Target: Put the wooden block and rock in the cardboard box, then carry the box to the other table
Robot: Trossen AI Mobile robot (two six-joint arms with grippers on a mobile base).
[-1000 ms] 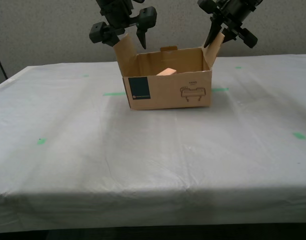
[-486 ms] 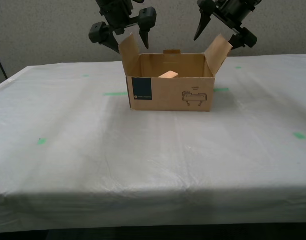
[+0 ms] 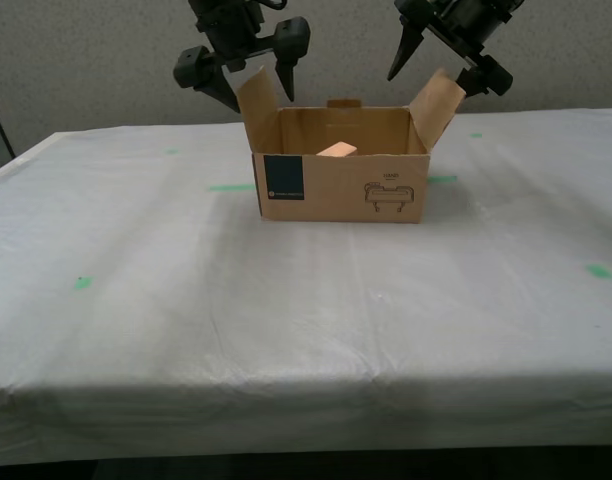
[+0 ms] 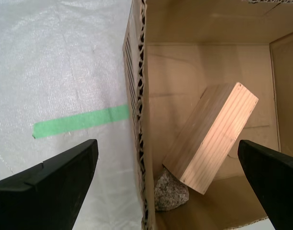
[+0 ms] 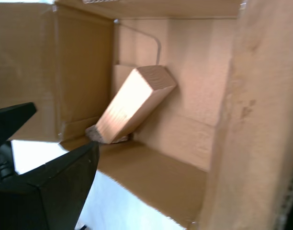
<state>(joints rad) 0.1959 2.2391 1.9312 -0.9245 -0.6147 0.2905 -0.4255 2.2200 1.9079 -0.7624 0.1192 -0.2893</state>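
Box (image 3: 338, 185) sits loaded on the counter (image 3: 286, 300); both claws gape around its flaps, and withdrawing could snag one.

Cardboard box (image 3: 338, 186) front: dark teal label panel (image 3: 283, 178) bears small white line of print, too small to read. Beside it, line drawing (image 3: 388, 190) with tiny caption above, illegible. No readable text, brand or number anywhere. Desk (image 3: 286, 300): green tape marks (image 3: 230, 187) only, no lettering.
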